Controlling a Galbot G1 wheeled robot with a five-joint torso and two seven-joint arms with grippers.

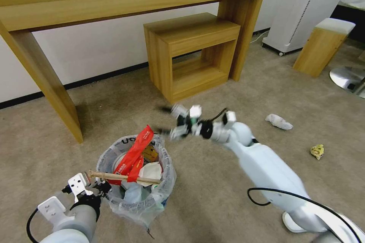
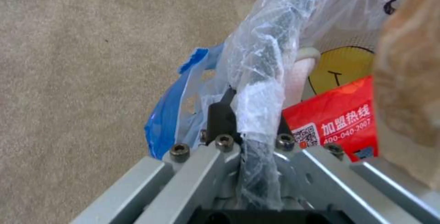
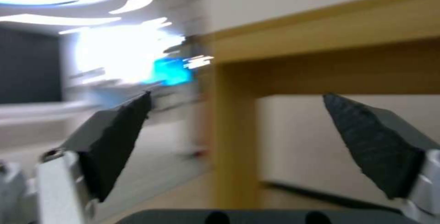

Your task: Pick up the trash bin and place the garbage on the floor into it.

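Down at the near left, the left gripper is pinched onto the rim of the trash bin, its fingers closed over the bag-wrapped edge, so the bin sits directly against that hand on its right side, over the floor. Inside the bin lie a red wrapper, a wooden stick resting across the opening, and white paper scraps; the bag's yellow smiley and blue trim show just beyond the clamped rim. Farther right, the right gripper hangs in the air above the carpet, just beyond the bin's far right edge, its dark fingertips spread wide with nothing between them, pointing toward the wooden desk. Well to the right, apart from both hands, a white tissue and a yellow wad lie on the carpet.
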